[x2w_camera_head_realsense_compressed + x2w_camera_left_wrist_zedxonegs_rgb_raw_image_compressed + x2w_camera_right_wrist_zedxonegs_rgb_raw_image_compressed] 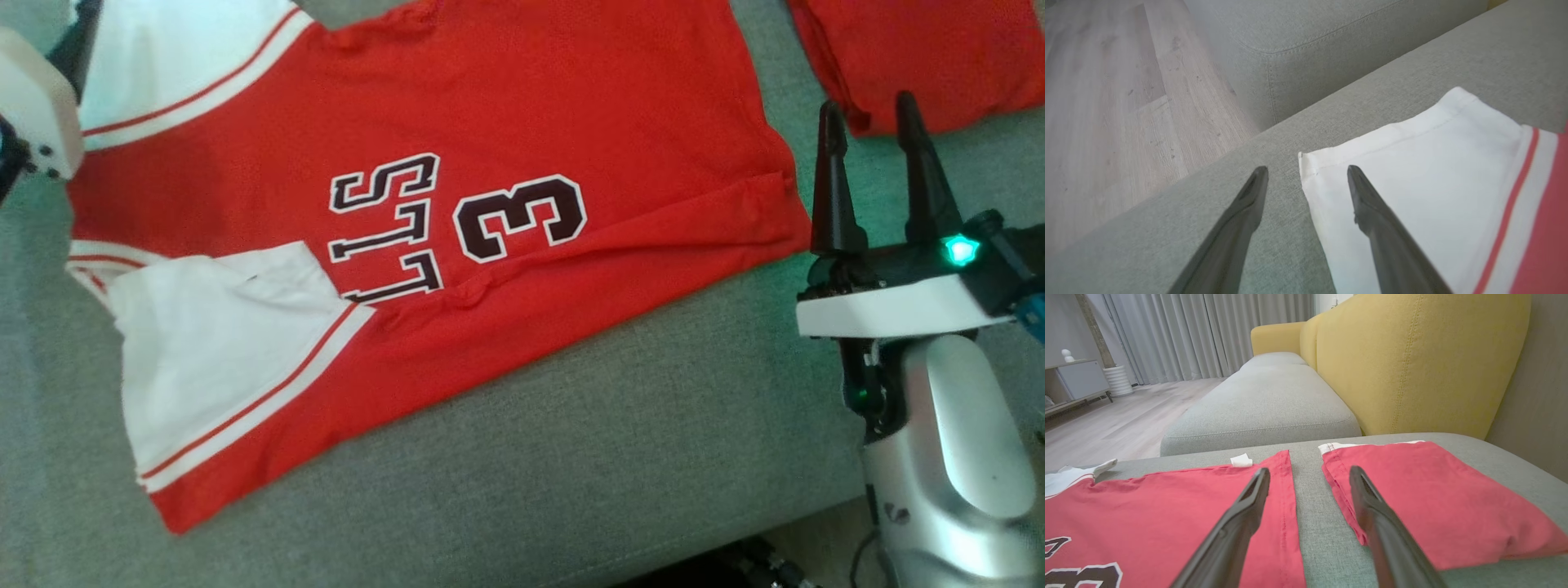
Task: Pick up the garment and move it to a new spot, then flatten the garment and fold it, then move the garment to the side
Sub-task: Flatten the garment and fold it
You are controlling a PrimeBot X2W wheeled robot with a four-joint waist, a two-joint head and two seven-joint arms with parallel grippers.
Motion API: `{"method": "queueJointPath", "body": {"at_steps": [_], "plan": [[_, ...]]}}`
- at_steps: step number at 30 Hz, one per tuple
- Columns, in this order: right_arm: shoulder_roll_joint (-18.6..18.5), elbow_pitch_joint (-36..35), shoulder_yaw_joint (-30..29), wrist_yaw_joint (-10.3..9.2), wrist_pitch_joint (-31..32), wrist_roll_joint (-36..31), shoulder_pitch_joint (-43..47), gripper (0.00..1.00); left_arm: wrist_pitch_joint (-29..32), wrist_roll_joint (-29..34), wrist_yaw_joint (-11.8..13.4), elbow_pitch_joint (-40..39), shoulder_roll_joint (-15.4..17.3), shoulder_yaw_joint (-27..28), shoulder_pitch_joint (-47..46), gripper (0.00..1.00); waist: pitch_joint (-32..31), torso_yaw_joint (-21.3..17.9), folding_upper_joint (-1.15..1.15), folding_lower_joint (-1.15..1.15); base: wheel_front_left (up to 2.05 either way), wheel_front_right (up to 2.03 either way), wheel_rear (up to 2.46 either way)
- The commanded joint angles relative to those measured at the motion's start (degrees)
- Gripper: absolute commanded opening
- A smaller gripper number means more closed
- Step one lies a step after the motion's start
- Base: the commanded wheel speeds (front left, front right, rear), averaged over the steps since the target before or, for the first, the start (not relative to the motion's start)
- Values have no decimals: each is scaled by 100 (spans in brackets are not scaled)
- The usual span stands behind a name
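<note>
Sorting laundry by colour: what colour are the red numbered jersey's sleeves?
White sleeves with a thin red stripe; best in left wrist view.

My head view's top edge cuts off the jersey (506,98) and the folded red garment (922,49) beside it; the left edge clips my pale left wrist housing (37,102).

Looks like a home living room. Long grey fabric sofa (1265,404) with stitched seat cushions and plump mustard-yellow back cushions (1412,363), plain grey-brown wall (1535,396) behind them. Pale wood-plank floor (1106,102) alongside. Floor-length grey curtains (1188,335) hung in soft pleats across the far side. Low white-and-grey sideboard (1081,379) on short legs off to one side, small white ornament (1066,355) on top, ribbed white planter (1118,380) with a bare trunk (1096,330) just beside it
</note>
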Motion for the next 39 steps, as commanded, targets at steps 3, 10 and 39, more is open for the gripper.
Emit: {"method": "queueJointPath", "body": {"at_steps": [3, 10, 39], "plan": [[-22, -229, 191, -10, -62, 67, -141, 100, 86, -364, 11, 40, 339, 0, -392, 100, 173, -126, 0, -1, 0, 0, 0], [-22, -281, 235, -10, -62, 157, -68, 100, 132, -647, 11, 448, 468, -341, -676, 100, 325, -253, 0, -1, 0, 0, 0], [-22, -35, -225, -10, -26, -561, -316, 100, -343, -1781, 10, 173, 155, -1339, -926, 0, -119, 351, 0, -1, 0, 0, 0]]}}
